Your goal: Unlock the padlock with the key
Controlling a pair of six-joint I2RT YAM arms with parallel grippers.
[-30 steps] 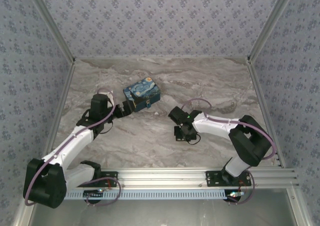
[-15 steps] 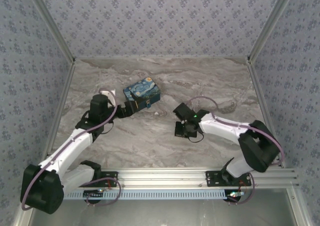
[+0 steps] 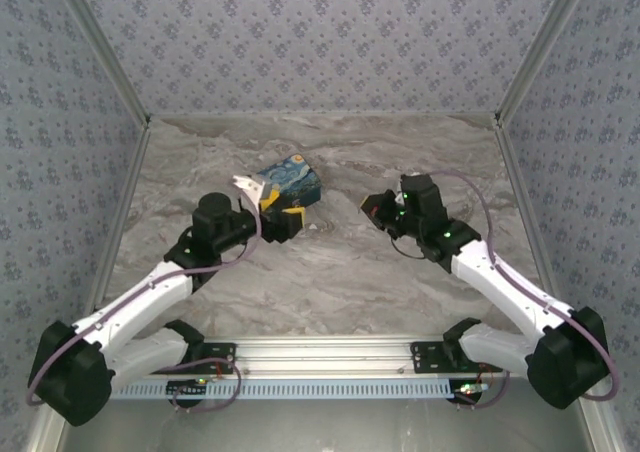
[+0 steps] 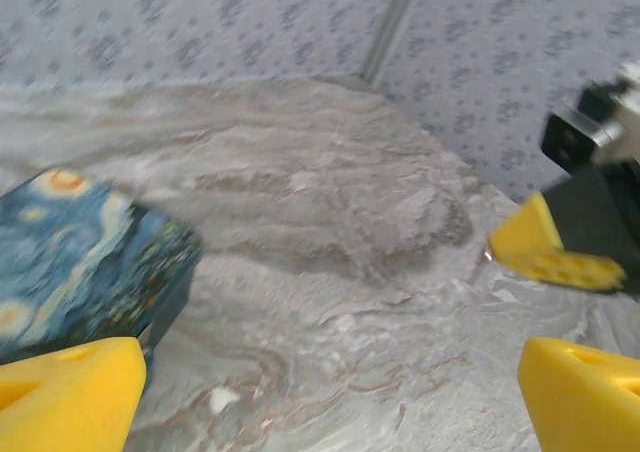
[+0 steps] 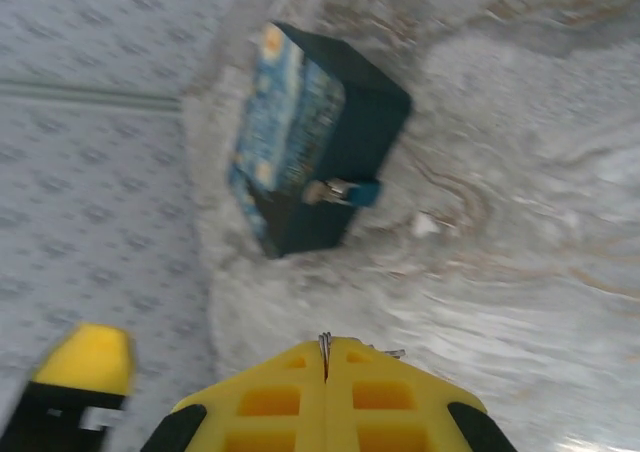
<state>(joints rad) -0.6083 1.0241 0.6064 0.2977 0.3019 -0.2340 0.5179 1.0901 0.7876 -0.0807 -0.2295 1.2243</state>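
The right end effector (image 5: 325,365) was pinched together on a sliver, probably the key (image 5: 323,343), with the padlock (image 5: 342,191) on the box (image 5: 300,137) at its 12 o'clock; the left end effector (image 4: 325,397) stood apart. So shallow a pinch might let the key twist.

Left arm (image 3: 150,292) extended forward and rightward, left gripper (image 3: 272,207) spread wide; right arm (image 3: 500,277) extended forward and leftward, right gripper (image 5: 326,357) pressed closed.

Marbled tabletop (image 3: 330,272); floral-patterned walls (image 3: 320,42) around.
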